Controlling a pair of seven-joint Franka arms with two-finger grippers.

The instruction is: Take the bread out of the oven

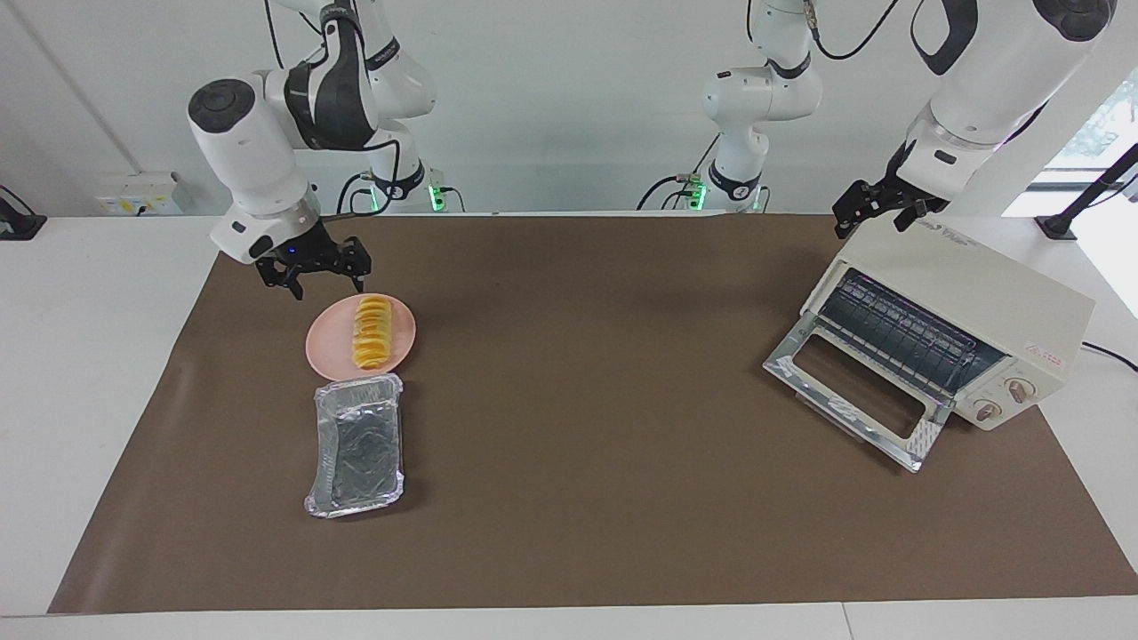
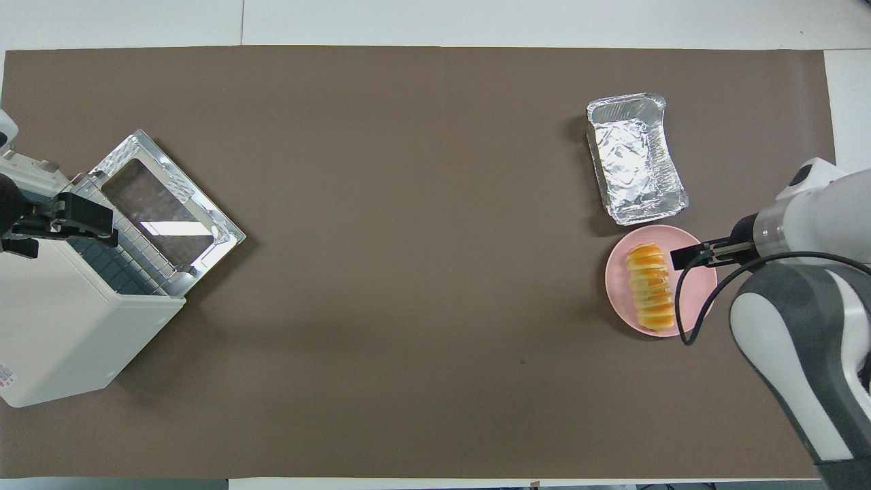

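Bread point(image 1: 372, 334) lies flat on the plate point(image 1: 331, 348), one yellow-orange ridged loaf resting lengthwise across the pink dish, with nothing gripping it. One plate sits on the brown mat point(image 1: 587, 498) that covers the bench point(image 1: 80, 373), toward the right arm's end. One foil tray point(image 1: 356, 447) stands just beside the plate, farther from the robots than the plate, its rim nearly touching the plate's edge.

One oven point(image 1: 965, 298) stands well apart from the plate, at the left arm's end of the bench. Its glass door point(image 1: 849, 391) hangs down and open, resting on the mat in front of the oven, and the wire rack point(image 1: 898, 333) shows inside the opening. Two round knobs point(image 1: 1003, 400) sit at the oven's front, beside the door.

Two arms work here. The right end effector point(image 1: 316, 276) hangs in the air above the plate's edge nearer to the robots, clear of the bread; its fingers are spread apart and carry nothing. In the overhead view that same end effector point(image 2: 688, 258) appears over the plate's rim, beside the loaf point(image 2: 652, 286).

The left end effector point(image 1: 876, 213) is at the top back corner of the oven, far from the plate, its fingers apart and holding nothing. From overhead it point(image 2: 64, 221) shows over the oven's top near the open door.
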